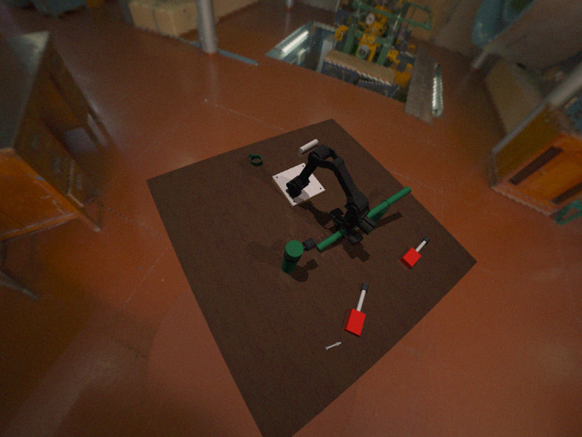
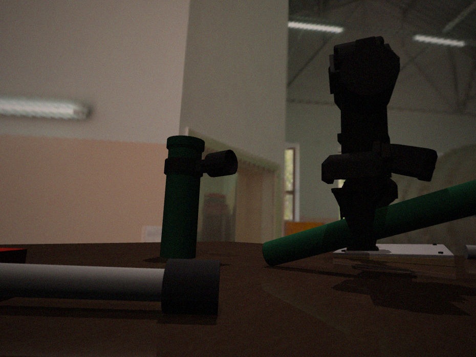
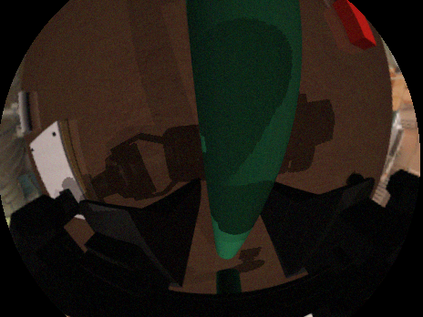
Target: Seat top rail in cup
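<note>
I have the jaws [image 2: 355, 234] closed on the green rail [image 2: 307, 240], which slopes with its cut end low on the worktop [image 1: 263, 300]. That end lies short of the dark end cup [image 2: 219, 162], hanging high on the green post [image 2: 180, 207]. Bare worktop separates end and post.

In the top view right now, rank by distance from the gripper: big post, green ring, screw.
1. Big post, lower left of the gripper, whose fingers grip the rail.
2. Screw, at the mat's near edge.
3. Green ring, up-left past the base plate.
</note>
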{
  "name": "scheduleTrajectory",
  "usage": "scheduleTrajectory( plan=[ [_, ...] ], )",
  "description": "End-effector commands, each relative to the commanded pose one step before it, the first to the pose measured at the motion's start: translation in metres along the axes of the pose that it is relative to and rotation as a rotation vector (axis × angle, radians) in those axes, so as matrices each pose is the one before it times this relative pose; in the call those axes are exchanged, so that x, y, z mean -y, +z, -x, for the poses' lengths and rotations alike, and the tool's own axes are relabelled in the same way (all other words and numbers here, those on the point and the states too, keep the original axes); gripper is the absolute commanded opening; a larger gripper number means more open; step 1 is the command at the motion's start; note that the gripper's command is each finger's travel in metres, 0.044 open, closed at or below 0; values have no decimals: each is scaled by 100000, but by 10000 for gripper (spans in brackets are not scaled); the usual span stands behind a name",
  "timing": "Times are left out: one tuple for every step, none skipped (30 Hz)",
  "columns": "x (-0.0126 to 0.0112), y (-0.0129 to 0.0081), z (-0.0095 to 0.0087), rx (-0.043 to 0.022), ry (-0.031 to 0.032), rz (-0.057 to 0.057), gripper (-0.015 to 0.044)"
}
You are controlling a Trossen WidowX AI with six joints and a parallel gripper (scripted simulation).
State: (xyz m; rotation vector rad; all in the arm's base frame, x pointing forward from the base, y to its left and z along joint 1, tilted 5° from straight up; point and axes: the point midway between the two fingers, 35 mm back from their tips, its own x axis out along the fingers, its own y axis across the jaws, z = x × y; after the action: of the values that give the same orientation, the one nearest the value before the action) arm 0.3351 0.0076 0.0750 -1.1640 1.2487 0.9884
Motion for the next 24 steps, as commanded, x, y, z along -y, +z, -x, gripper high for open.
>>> scheduleTrajectory(
  plan=[
    [-145,68,-33,403,638,451,183],
    [0,0,0,0,0,0,176],
    [0,0,0,0,0,0,170],
    [0,0,0,0,0,0,163],
    [0,0,0,0,0,0,156],
    [0,0,0,0,0,0,150],
    [0,0,0,0,0,0,143],
    [0,0,0,0,0,0,136],
    [0,0,0,0,0,0,130],
    [14,-5,43,0,-1,0,103],
    [23,-9,69,0,-2,0,77],
    [33,-13,104,-1,-3,0,51],
    [46,-19,147,-1,-4,0,25],
    [30,-12,95,-1,-2,0,0],
    [18,-8,58,0,-1,0,0],
    [7,-3,21,0,-1,0,0],
    [14,-30,55,-246,7,11,0],
    [28,-62,112,-494,11,8,0],
    [43,-93,171,-756,11,38,0],
    [55,-121,224,-965,5,-6,0],
    [61,-151,269,-1187,30,64,0],
    [68,-182,317,-1391,33,79,0],
    [69,-205,346,-1520,27,51,0],
    [67,-213,354,-1534,28,100,0]
  ],
)
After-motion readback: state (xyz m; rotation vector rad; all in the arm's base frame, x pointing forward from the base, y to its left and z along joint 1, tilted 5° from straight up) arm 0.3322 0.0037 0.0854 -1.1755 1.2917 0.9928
